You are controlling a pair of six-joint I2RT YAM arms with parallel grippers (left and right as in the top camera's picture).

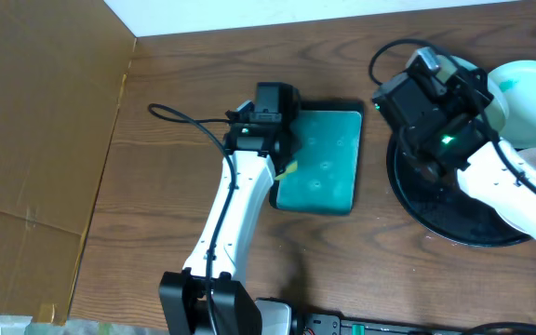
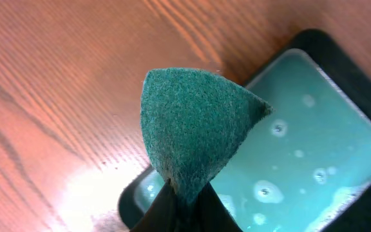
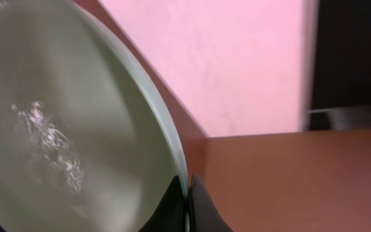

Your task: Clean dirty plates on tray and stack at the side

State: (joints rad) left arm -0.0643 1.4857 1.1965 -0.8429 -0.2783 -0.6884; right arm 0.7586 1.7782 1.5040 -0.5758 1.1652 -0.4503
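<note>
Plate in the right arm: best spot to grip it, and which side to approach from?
Grip the rim, coming in from the outer edge with one finger on each face. The plate is wide and shallow, so only its thin lip fits between the jaws. The right tool is shut on the rim this way, edge-on, and the plate sits tilted in the grip.

Overhead straight down, shares teal tray (image 1: 328,163) with close left wrist, right wrist hugs plate (image 3: 57,129)
</note>
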